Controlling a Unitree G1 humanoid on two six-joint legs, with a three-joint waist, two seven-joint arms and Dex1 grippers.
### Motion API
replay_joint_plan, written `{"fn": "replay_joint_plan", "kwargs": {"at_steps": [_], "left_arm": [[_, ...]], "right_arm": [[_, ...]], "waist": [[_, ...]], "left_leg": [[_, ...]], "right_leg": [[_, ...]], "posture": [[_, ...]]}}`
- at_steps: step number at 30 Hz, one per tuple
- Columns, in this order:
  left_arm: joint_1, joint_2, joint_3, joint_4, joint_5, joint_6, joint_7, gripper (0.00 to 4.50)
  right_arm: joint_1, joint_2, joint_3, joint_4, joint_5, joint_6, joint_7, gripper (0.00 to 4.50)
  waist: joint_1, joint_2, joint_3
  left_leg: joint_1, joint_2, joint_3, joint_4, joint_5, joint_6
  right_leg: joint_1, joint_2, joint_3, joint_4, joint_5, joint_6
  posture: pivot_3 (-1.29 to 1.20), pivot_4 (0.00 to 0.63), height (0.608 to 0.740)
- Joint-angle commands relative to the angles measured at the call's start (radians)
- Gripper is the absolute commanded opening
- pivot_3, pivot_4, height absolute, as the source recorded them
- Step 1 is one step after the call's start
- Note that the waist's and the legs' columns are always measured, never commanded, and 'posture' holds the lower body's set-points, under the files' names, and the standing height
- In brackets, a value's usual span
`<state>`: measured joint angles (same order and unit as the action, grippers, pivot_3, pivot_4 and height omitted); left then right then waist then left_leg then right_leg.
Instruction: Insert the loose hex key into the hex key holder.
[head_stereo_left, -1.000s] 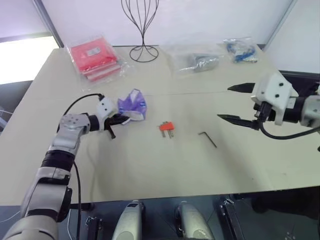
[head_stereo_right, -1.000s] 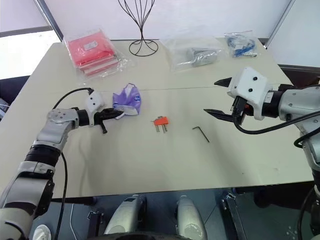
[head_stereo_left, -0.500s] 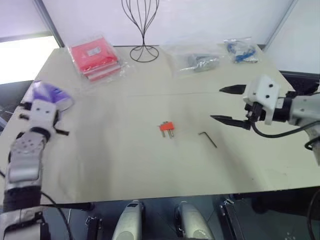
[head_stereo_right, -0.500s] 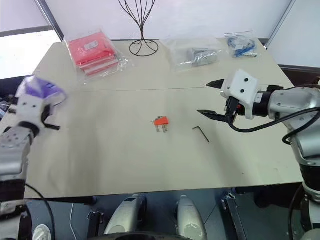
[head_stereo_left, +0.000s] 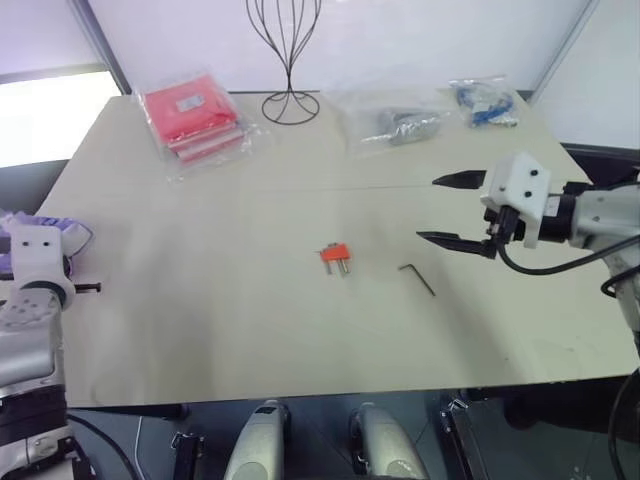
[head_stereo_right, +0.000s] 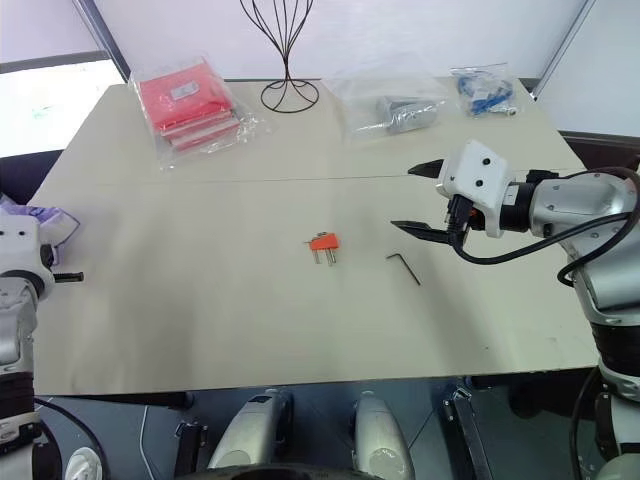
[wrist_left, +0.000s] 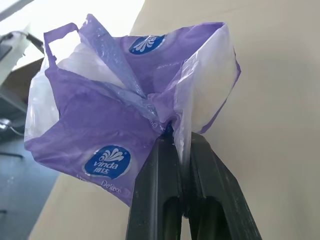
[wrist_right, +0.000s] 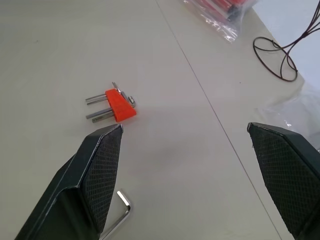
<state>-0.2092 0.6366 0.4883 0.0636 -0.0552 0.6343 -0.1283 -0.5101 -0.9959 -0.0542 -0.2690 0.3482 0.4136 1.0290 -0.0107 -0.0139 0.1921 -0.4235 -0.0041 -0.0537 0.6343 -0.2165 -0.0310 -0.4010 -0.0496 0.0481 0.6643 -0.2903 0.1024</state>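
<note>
The hex key holder (head_stereo_left: 336, 255), a small orange block with short silver keys sticking out toward me, lies mid-table. To its right lies the loose hex key (head_stereo_left: 416, 278), a thin silver L-shaped rod. My right gripper (head_stereo_left: 428, 209) hovers open just right of the key and above the table, nothing between its fingers. In the right wrist view the holder (wrist_right: 119, 104) lies ahead of the spread fingers and the key beside the left one, partly hidden by it. At the table's left edge my left gripper (wrist_left: 175, 140) is shut on a crumpled purple plastic bag (wrist_left: 100, 115).
Along the far edge lie red plastic-wrapped packets (head_stereo_left: 192, 113), a black wire stand (head_stereo_left: 290, 60), a clear bag with grey parts (head_stereo_left: 400, 122) and a bag with blue parts (head_stereo_left: 482, 103). The table (head_stereo_left: 220, 320) is bare around the holder and key.
My left arm has swung from beside the holder out to the table's left edge, carrying the purple bag with it. The right gripper stays open and in place.
</note>
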Motion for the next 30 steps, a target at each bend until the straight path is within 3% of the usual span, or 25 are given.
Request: {"fn": "replay_joint_plan", "kwargs": {"at_steps": [1,6,11,19,24,30], "left_arm": [[-0.024,0.008,0.044,-0.02,-0.009,0.001,0.03,2.03],[-0.037,0.013,0.042,-0.012,-0.004,-0.01,0.05,4.48],[-0.053,0.026,0.011,-0.038,0.002,-0.07,0.032,4.48],[-0.151,0.05,-0.103,-0.18,-0.135,-0.088,-0.222,4.48],[-0.193,0.063,-0.189,-0.192,-0.25,-0.173,-0.476,4.48],[-0.249,0.102,-0.24,-0.121,-0.311,-0.182,-0.646,4.48]], "right_arm": [[-0.009,-0.001,-0.026,-0.021,0.004,-0.011,0.002,4.15],[-0.003,-0.002,-0.03,-0.027,0.005,-0.007,-0.002,4.15],[0.001,0.0,-0.031,-0.032,0.007,-0.004,-0.004,4.15],[-0.043,0.032,0.032,0.025,-0.029,-0.047,0.013,4.15],[-0.147,0.09,0.176,0.199,-0.129,-0.173,0.103,4.15],[-0.328,0.242,0.334,0.546,-0.258,-0.366,0.218,4.15]], "waist": [[0.0,0.0,0.0],[-0.001,0.0,0.0],[0.0,0.0,0.0],[-0.001,0.0,0.0],[-0.009,0.0,0.0],[-0.012,0.0,0.0]], "left_leg": [[0.0,0.0,0.0,0.0,0.0,0.0],[0.0,0.0,0.0,0.0,0.0,0.0],[0.0,0.0,0.0,0.0,0.0,0.0],[0.0,-0.001,0.0,0.0,0.0,-0.001],[0.0,0.0,0.002,-0.001,0.0,-0.001],[0.0,0.001,0.005,-0.002,0.001,-0.001]], "right_leg": [[0.0,0.0,0.0,0.0,0.0,0.0],[0.0,0.0,0.0,0.0,0.0,0.0],[0.0,0.0,0.0,0.0,0.0,0.0],[0.0,-0.001,0.001,-0.001,0.0,0.0],[-0.001,0.0,0.001,-0.001,0.0,0.0],[-0.003,0.005,0.002,0.001,0.0,0.0]], "posture": [[0.0,0.15,0.74],[0.0,0.15,0.74],[0.0,0.15,0.74],[0.0,0.15,0.74],[0.0,0.15,0.74],[0.0,0.15,0.74]]}}
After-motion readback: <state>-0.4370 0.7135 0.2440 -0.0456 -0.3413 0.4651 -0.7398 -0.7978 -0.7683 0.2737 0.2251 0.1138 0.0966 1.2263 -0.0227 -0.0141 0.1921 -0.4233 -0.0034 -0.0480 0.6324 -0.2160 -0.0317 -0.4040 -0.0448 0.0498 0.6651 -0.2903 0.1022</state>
